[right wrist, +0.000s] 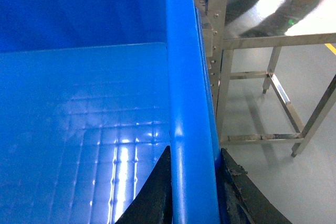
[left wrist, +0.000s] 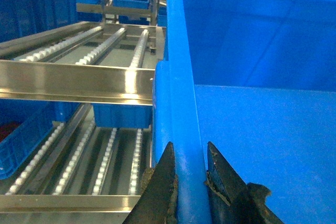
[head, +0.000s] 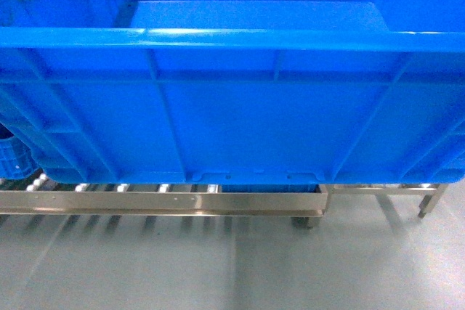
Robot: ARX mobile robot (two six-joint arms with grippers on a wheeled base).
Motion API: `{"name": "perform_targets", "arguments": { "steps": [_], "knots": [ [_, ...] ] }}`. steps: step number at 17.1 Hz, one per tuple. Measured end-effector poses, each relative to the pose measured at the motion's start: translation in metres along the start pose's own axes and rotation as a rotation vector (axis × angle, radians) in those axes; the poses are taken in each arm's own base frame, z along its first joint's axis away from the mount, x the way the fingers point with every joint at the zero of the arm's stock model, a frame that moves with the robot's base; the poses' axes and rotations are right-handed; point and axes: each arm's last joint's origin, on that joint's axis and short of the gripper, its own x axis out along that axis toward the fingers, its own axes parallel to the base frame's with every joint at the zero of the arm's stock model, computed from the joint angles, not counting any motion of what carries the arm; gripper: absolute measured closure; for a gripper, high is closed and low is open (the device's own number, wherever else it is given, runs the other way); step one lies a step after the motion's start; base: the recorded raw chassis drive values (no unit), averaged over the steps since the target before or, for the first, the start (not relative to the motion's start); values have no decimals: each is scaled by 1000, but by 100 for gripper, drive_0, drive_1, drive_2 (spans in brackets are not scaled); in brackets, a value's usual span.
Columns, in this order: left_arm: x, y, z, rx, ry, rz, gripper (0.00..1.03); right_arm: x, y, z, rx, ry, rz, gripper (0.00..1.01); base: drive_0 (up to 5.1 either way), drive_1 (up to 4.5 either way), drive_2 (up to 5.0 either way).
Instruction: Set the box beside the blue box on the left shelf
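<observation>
Left tool (left wrist: 190,182): clamped on the box (head: 232,121) rim, lower centre of its wrist view.
Right tool (right wrist: 194,182): clamped on the opposite rim, bottom centre.
Box: fills the head view, held over the left shelf (head: 167,205) rollers.
Writing: none readable.
Steel worktop (right wrist: 273,14): upper right of right wrist view.

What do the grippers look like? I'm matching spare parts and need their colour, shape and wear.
Left gripper and right gripper both have black, wedge-shaped jaws tapering to narrow tips. Inner edges show no chips or pale residue. No cables or markings show.
</observation>
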Motion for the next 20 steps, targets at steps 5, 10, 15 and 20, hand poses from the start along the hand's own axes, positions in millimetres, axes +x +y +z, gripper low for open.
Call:
{"name": "perform_targets", "arguments": {
  "steps": [5,10,15,20],
  "knots": [
    [0,0,0,0,-1,-1,94,0,0,0,0,0,1,85,-506,230,230],
    [0,0,0,0,-2,-1,94,0,0,0,0,0,1,85,-494,242,242],
    [0,0,0,-1,-1,-2,94,0,0,0,0,3,-1,85,-501,236,236],
    [0,0,0,0,0,-1,94,0,0,0,0,2,0,85,-504,236,236]
  ]
}}
